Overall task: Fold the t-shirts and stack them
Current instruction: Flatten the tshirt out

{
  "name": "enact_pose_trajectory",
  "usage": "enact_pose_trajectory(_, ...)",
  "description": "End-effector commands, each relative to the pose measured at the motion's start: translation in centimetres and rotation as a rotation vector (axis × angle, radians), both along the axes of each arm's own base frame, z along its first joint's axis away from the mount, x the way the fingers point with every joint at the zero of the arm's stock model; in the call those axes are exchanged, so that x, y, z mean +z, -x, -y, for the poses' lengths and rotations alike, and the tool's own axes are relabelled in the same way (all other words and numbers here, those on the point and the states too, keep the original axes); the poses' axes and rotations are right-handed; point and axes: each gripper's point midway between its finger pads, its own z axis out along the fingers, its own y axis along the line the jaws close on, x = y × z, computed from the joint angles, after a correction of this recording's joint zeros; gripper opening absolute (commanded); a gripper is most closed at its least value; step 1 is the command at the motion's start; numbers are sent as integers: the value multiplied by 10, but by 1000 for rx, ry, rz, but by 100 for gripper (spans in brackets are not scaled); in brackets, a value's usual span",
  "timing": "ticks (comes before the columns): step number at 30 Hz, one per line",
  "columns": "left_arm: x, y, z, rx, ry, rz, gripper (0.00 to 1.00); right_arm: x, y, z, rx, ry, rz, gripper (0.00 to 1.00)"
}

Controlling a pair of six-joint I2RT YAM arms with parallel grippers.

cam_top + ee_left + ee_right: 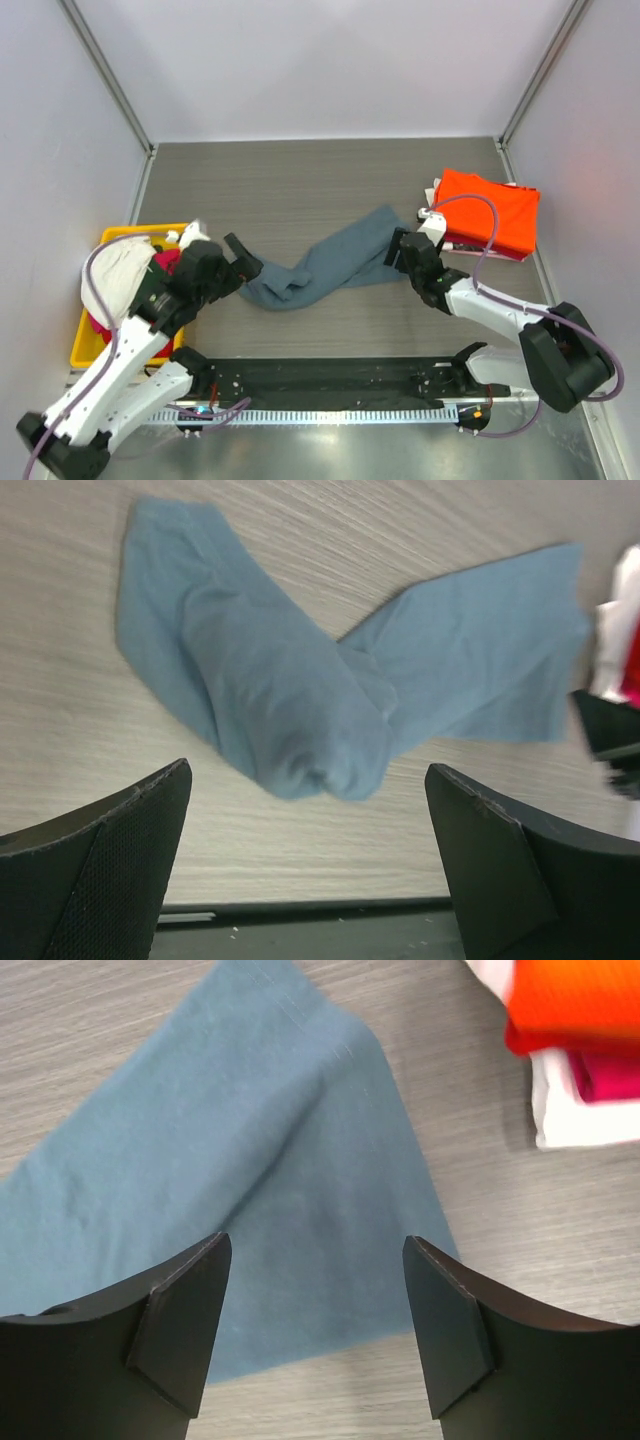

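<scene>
The blue-grey t-shirt [330,262] lies twisted on the surface [300,190] between the arms. The left pincer [248,262] and right pincer [398,250] are released, holding nothing. Each should take one outer corner, then spread the cloth flat before folding.

Looks down past the left gripper [308,780], black fingers [100,865] spread wide at lower left and lower right. Shows a crumpled slate blue-grey cloth t-shirt [300,690] across mid-frame on pale wood-grain tabletop [450,520]. Catches white and red cloth [622,630] at the right edge.
</scene>
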Motion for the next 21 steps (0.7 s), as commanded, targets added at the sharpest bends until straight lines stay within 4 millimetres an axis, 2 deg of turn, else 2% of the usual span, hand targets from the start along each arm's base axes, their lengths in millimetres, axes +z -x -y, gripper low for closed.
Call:
enact_pose_trajectory(1, 17, -26, 12, -121, -132, 33, 100, 37, -31, -13, -17, 4, 20, 75)
enact_pose_trajectory(3, 18, -41, 25, -163, -175, 0, 100, 40, -36, -11, -34, 41, -15, 74)
enact_pose_trajectory(4, 18, -43, 32, -207, -207, 3, 100, 48, -50, -14, -42, 50, -16, 72)
enact_pose_trajectory(6, 12, -53, 40, -235, -272, -21, 100, 44, -59, -12, -57, 82, -72, 72)
enact_pose_trajectory(7, 7, -53, 43, -254, -296, -45, 100, 62, -75, -17, -69, 69, -50, 72)
enact_pose_trajectory(8, 2, -58, 48, -265, -314, -68, 100, 43, -80, -12, -82, 105, -118, 72)
enact_pose_trajectory(9, -1, -60, 51, -274, -319, -80, 100, 44, -88, -10, -93, 108, -130, 72)
enact_pose_trajectory(10, -2, -61, 56, -285, -318, -78, 100, 56, -102, -14, -95, 89, -113, 71)
enact_pose_trajectory(11, -2, -62, 60, -294, -321, -73, 100, 41, -108, -14, -92, 103, -159, 68)
enact_pose_trajectory(13, -4, -64, 66, -304, -321, -66, 100, 46, -128, -12, -97, 68, -162, 66)
enact_pose_trajectory(14, -4, -66, 66, -303, -323, -63, 100, 43, -133, -9, -102, 67, -176, 64)
enact_pose_trajectory(15, -5, -66, 67, -304, -323, -63, 100, 31, -139, -5, -112, 73, -205, 64)
enact_pose_trajectory(16, -6, -67, 68, -305, -322, -63, 100, 35, -149, -7, -104, 57, -198, 62)
enact_pose_trajectory(17, -7, -67, 69, -308, -320, -61, 100, 32, -153, -6, -107, 57, -208, 60)
enact_pose_trajectory(18, -7, -67, 69, -309, -319, -62, 100, 19, -156, -7, -105, 63, -233, 60)
enact_pose_trajectory(19, -6, -68, 71, -313, -312, -50, 100, 22, -164, -8, -98, 50, -228, 60)
enact_pose_trajectory(21, -8, -68, 73, -323, -318, -42, 100, 14, -170, -12, -88, 53, -242, 59)
